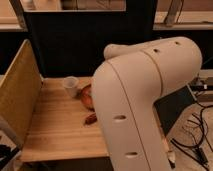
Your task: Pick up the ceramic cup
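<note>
The ceramic cup is small, plain and white. It stands upright near the back of the wooden table, just left of a reddish-brown round dish that my arm partly hides. My large white arm fills the right half of the view. The gripper is hidden behind the arm and does not show.
A tan perforated side panel walls the table's left edge. A dark panel stands behind the table. A small reddish-brown object lies on the wood by the arm. Cables lie on the floor at the right.
</note>
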Controlling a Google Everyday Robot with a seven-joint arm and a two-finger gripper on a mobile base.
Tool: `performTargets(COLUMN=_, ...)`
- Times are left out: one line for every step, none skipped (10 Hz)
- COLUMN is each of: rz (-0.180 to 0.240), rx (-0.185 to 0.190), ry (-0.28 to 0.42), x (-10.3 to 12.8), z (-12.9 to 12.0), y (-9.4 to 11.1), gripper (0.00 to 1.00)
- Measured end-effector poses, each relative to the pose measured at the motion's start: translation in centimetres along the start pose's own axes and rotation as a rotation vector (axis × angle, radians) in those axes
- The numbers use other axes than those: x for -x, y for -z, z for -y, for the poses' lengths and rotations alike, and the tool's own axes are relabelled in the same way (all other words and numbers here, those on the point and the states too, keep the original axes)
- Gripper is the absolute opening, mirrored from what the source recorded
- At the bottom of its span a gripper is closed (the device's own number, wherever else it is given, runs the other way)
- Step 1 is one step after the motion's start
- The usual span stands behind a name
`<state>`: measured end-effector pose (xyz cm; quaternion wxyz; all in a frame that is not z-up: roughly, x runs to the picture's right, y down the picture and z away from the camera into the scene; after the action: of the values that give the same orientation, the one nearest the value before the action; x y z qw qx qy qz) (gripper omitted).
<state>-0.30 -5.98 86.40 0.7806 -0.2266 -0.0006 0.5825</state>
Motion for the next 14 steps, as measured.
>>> performTargets(rz=0.0, rx=0.0, ry=0.0, x=0.0, z=0.0, y=0.0, gripper=0.8)
performTargets(rz=0.0, rx=0.0, ry=0.0, x=0.0, z=0.0, y=0.0, gripper=0.8)
performTargets(rz=0.0, rx=0.0, ry=0.0, x=0.0, z=0.0, y=0.0, gripper=0.8)
performTargets(rz=0.0, rx=0.0, ry=0.0, x=0.0, z=0.0, y=0.0, gripper=0.8)
performTargets(rz=-0.001, rx=0.0, ry=0.001, x=0.0, z=0.0, y=0.0, gripper=0.8)
performTargets(rz=-0.003, rx=-0.001, ry=0.005, x=0.1, z=-0.1, y=0.0, gripper=0.8)
performTargets(rz=-0.007, rx=-0.001, ry=0.045, x=0.7, z=-0.8, y=-0.1, gripper=0.8)
performTargets(rz=-0.017, rx=0.001, ry=0.108, x=1.8, z=-2.3, y=-0.6, gripper=0.8)
performTargets(rz=-0.03, rx=0.012, ry=0.18, x=3.4, z=-4.6, y=-1.6, gripper=0.8)
performTargets(rz=-0.043, rx=0.018, ry=0.219, x=4.0, z=-5.8, y=-2.2, gripper=0.8)
performTargets(rz=-0.07, rx=0.032, ry=0.28, x=5.0, z=-7.7, y=-3.5, gripper=0.8)
performTargets(rz=-0.093, rx=0.042, ry=0.325, x=5.7, z=-9.2, y=-4.8, gripper=0.8)
performTargets(rz=-0.111, rx=0.051, ry=0.359, x=6.3, z=-10.5, y=-6.0, gripper=0.8)
performTargets(rz=-0.125, rx=0.057, ry=0.378, x=6.8, z=-11.1, y=-7.0, gripper=0.8)
